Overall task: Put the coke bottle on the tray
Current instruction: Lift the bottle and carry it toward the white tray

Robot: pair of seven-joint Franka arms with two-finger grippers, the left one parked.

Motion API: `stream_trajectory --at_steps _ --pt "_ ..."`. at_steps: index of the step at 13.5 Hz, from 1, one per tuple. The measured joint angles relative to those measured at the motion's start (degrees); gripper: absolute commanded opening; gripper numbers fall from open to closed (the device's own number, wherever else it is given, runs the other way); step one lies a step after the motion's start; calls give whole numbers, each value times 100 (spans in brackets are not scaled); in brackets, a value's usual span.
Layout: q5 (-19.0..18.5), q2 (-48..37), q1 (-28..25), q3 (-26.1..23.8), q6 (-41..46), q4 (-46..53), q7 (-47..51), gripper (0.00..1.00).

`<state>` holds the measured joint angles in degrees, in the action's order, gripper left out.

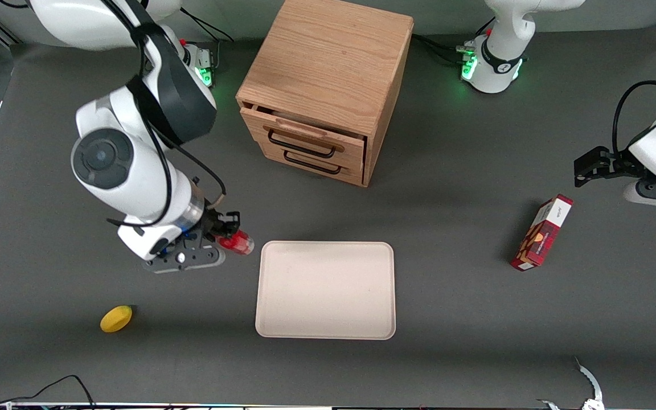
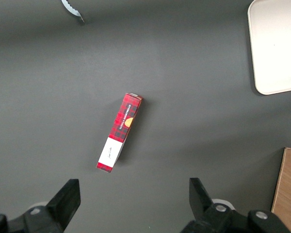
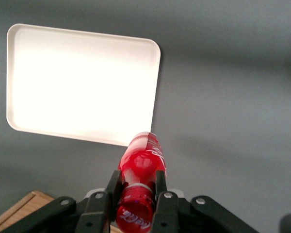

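The small red coke bottle (image 1: pixel 237 242) (image 3: pixel 141 167) hangs above the table, held near its cap by my gripper (image 1: pixel 224 232) (image 3: pixel 136 182), which is shut on it. The bottle's base points toward the tray. The pale cream tray (image 1: pixel 326 290) (image 3: pixel 82 82) lies flat on the dark table, and the bottle hangs in the air just off the tray's edge at the working arm's end, apart from it. A corner of the tray (image 2: pixel 276 48) also shows in the left wrist view.
A wooden drawer cabinet (image 1: pixel 328 80) with its top drawer slightly open stands farther from the front camera than the tray. A yellow lemon (image 1: pixel 116 318) lies nearer the camera, toward the working arm's end. A red-and-white box (image 1: pixel 541 232) (image 2: pixel 120 132) lies toward the parked arm's end.
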<state>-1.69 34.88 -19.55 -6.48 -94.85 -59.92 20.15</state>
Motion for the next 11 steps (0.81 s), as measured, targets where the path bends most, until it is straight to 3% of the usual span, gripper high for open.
stream_trajectory --at_steps 5,11 --pt "-2 856 -273 417 -779 512 0 0" --pt "-5 1465 -363 467 -1557 600 0 0"
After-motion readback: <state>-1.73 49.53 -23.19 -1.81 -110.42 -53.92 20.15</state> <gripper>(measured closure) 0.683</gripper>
